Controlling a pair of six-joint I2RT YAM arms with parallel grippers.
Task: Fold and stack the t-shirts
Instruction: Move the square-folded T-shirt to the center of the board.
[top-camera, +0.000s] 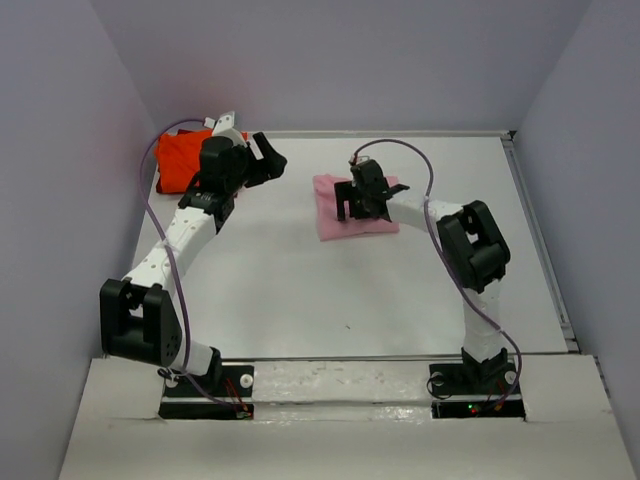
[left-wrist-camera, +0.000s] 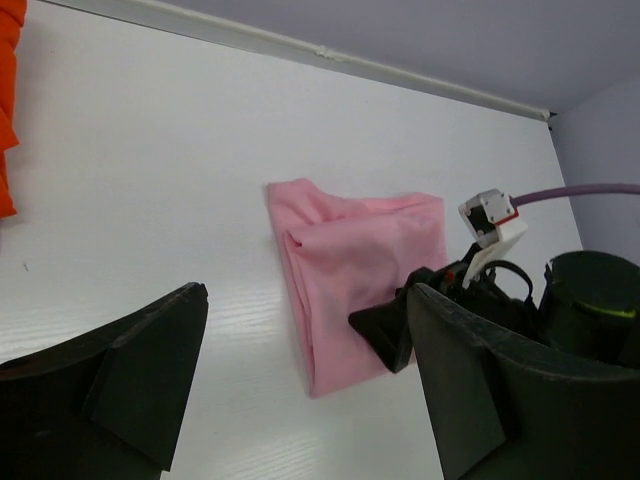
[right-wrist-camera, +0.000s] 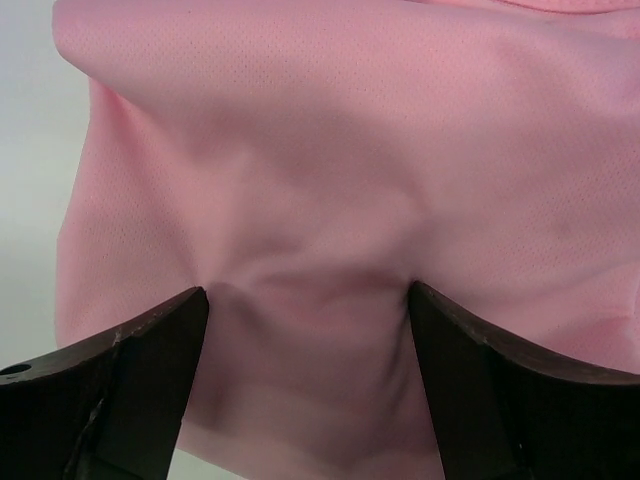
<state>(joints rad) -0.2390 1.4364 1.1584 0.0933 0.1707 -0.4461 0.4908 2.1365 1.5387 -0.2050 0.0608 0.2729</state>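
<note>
The light pink t-shirt (top-camera: 335, 224) lies folded in a small square at the middle of the table. My right gripper (top-camera: 360, 211) stands on it, open. In the right wrist view both tips of my right gripper (right-wrist-camera: 308, 295) press into the pink t-shirt (right-wrist-camera: 330, 150), and the cloth puckers between them. The orange-red t-shirt (top-camera: 178, 162) lies folded at the back left corner. My left gripper (top-camera: 268, 160) hovers just right of it, open and empty. In the left wrist view my left gripper (left-wrist-camera: 307, 295) looks toward the pink t-shirt (left-wrist-camera: 340, 250), with the orange-red t-shirt (left-wrist-camera: 8, 120) at the left edge.
The white table (top-camera: 300, 300) is boxed in by grey walls at the left, back and right. A raised rim (top-camera: 540, 240) runs along the right side. Purple cables (top-camera: 155, 215) loop beside each arm.
</note>
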